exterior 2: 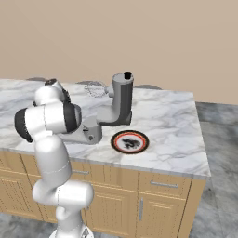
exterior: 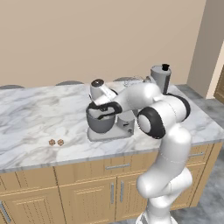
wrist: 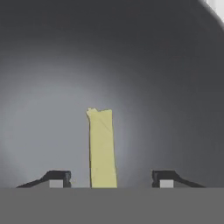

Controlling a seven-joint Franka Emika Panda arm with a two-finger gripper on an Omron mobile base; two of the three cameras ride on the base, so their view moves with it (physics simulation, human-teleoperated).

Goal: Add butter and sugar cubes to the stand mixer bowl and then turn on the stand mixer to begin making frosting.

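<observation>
My gripper (wrist: 108,179) hangs inside the stand mixer bowl (wrist: 170,83) with its jaws open. The butter (wrist: 101,146), a pale yellow block, lies flat below the fingertips with a gap on each side. From the left base view the hand (exterior: 103,113) dips into the grey bowl (exterior: 99,125), which sits on the stand mixer (exterior: 124,127). The two tan-brown sugar cubes (exterior: 56,142) lie on the marble counter left of the bowl. The right base view shows the mixer's tall grey column (exterior 2: 122,100).
A red-rimmed plate (exterior 2: 130,142) lies on the counter (exterior 2: 172,121) right of the mixer. A wire whisk-like object (exterior 2: 95,89) is attached to the mixer's raised head. Wooden cabinets (exterior: 87,188) run below the counter's front edge.
</observation>
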